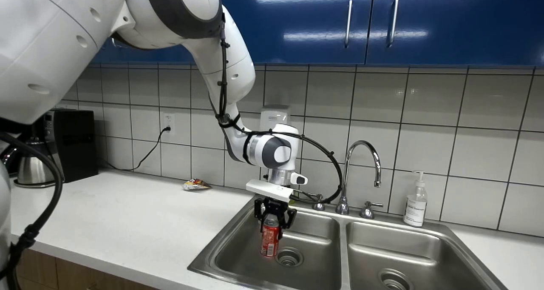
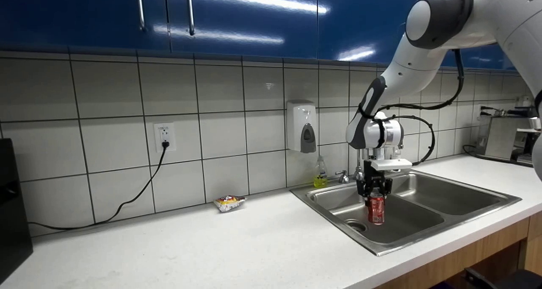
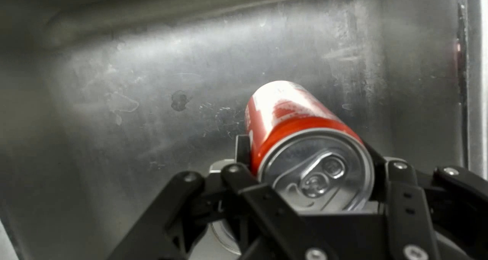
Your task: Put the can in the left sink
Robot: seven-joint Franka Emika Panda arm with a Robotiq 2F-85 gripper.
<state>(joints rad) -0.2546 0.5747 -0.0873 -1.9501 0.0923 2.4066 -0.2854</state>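
The red can (image 1: 270, 241) with its silvery top stands roughly upright between the fingers of my gripper (image 1: 272, 228). It is inside or just above the left sink (image 1: 316, 260), beside the round drain (image 1: 290, 257). Both exterior views show the can (image 2: 376, 210) and the gripper (image 2: 374, 192) low over this basin (image 2: 402, 223). In the wrist view, the fingers (image 3: 309, 153) lie against both sides of the can (image 3: 289, 107), near its top. The gripper is shut on it. I cannot tell whether the can's bottom touches the basin floor.
The right basin (image 1: 395, 243) lies across a steel divider (image 1: 344, 251). A tall faucet (image 1: 361, 145) and handles stand behind. A white soap bottle (image 1: 415, 203) stands at the back right. A yellow dish-soap bottle (image 2: 320, 174) and a snack bag (image 2: 229, 202) are near the wall.
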